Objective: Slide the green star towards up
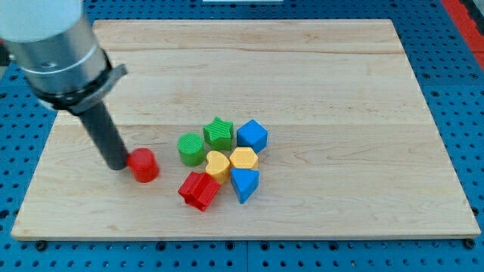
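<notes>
The green star (218,132) lies near the board's middle, at the top of a cluster of blocks. My tip (117,164) rests on the board at the view's left, touching the left side of a red cylinder (143,165). The tip is well to the left of the green star and a little below it. A green cylinder (191,148) sits just left of and below the star, and a blue cube (252,136) sits just right of it.
Below the star lie a yellow heart (217,164), a yellow hexagon (243,159), a blue triangle (244,183) and a red star-like block (199,190). The wooden board (318,68) sits on a blue perforated table.
</notes>
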Tool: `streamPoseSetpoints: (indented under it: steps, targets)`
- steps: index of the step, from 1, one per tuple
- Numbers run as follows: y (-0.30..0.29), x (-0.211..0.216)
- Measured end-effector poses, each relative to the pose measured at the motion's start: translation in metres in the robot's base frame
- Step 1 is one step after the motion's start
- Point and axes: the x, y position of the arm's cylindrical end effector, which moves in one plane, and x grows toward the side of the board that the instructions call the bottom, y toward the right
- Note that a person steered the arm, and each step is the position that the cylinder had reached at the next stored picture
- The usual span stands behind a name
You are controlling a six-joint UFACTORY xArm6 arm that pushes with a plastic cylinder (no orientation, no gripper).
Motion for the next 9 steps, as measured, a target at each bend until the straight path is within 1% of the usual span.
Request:
streamPoseSetpoints:
  steps: [2, 3, 4, 5, 7, 9]
  targets:
    - [0.065, -0.003]
    - [0.042, 0.017]
    - [0.03, 0.047]
    - [0.065, 0.061]
    - [0.086, 0.067]
    - [0.096, 0.06]
